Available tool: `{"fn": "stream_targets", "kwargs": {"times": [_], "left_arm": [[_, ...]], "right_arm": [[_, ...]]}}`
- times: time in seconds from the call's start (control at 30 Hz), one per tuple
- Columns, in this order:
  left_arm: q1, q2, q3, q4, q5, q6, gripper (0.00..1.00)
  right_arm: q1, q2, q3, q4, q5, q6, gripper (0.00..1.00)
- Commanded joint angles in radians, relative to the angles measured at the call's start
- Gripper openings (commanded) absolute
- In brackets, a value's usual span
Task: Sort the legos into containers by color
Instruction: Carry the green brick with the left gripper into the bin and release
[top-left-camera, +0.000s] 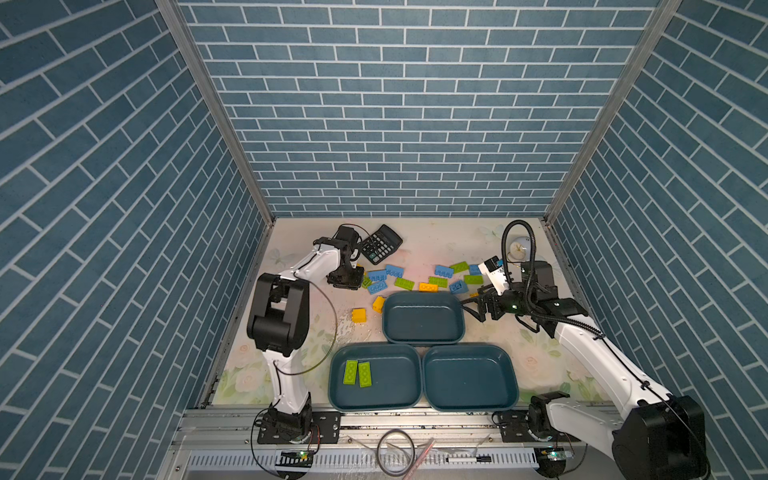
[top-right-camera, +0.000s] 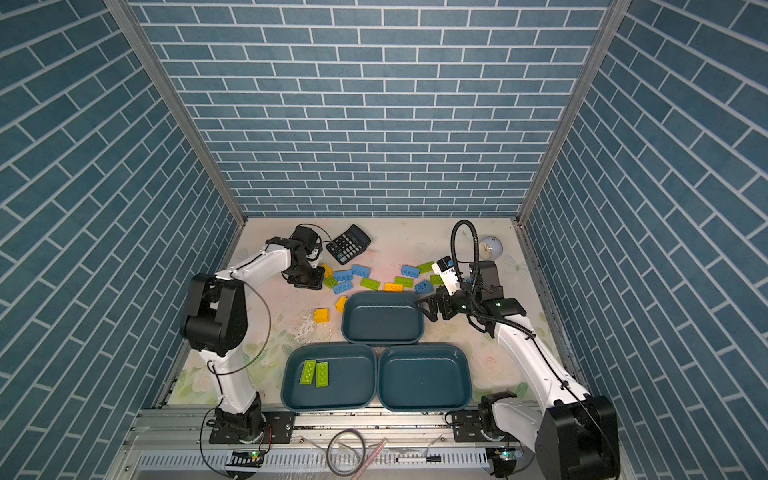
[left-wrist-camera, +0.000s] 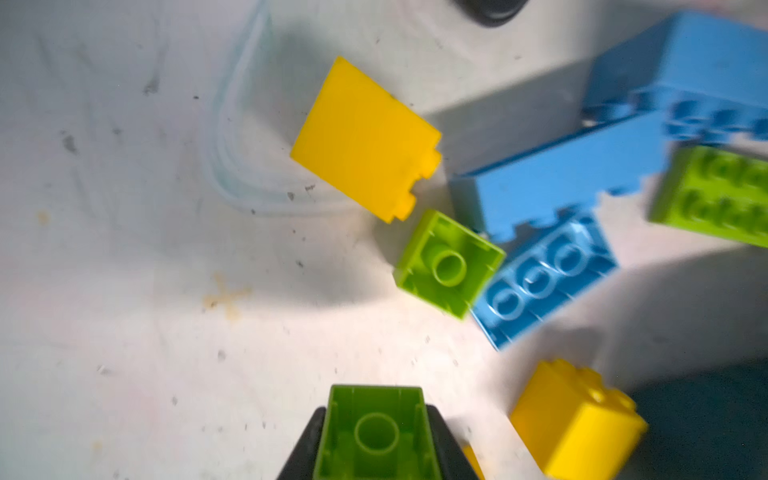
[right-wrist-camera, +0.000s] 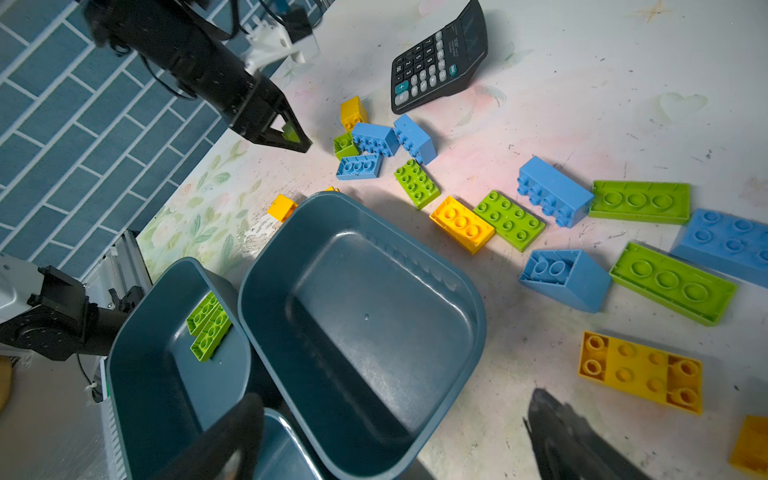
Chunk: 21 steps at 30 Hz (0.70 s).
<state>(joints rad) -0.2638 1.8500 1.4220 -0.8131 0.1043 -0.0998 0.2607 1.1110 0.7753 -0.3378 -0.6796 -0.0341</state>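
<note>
My left gripper (left-wrist-camera: 376, 415) is shut on a lime green square lego (left-wrist-camera: 376, 440), hollow underside facing the camera, just above the table. In both top views that gripper (top-left-camera: 347, 284) hangs at the left end of the loose legos and hides its brick. Blue (top-left-camera: 392, 271), green (top-left-camera: 404, 284) and yellow (top-left-camera: 428, 286) legos lie scattered behind the far container (top-left-camera: 422, 320). Two green legos (top-left-camera: 357, 372) lie in the near left container (top-left-camera: 395, 382). The near right container (top-left-camera: 469, 378) holds nothing. My right gripper (right-wrist-camera: 395, 432) stands open over the far container's right edge.
A black calculator (top-left-camera: 380, 244) lies at the back, just behind the left gripper. Two yellow legos (top-left-camera: 359, 315) sit left of the far container. A small pale ball (top-left-camera: 519, 246) rests at the back right. Blue brick-pattern walls close in both sides and the back.
</note>
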Motion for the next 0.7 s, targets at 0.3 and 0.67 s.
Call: {"fn": "stream_targets", "kwargs": {"times": [0.3, 0.67], "left_arm": [[-0.284, -0.454, -0.303, -0.166, 0.117, -0.34, 0.32], [-0.597, -0.562, -0.54, -0.021, 0.059, -0.662, 0.32]], "right_arm": [[-0.002, 0.015, 0.032, -0.002, -0.095, -0.008, 0.99], [-0.001, 0.049, 0.038, -0.001, -0.099, -0.028, 0.99]]}}
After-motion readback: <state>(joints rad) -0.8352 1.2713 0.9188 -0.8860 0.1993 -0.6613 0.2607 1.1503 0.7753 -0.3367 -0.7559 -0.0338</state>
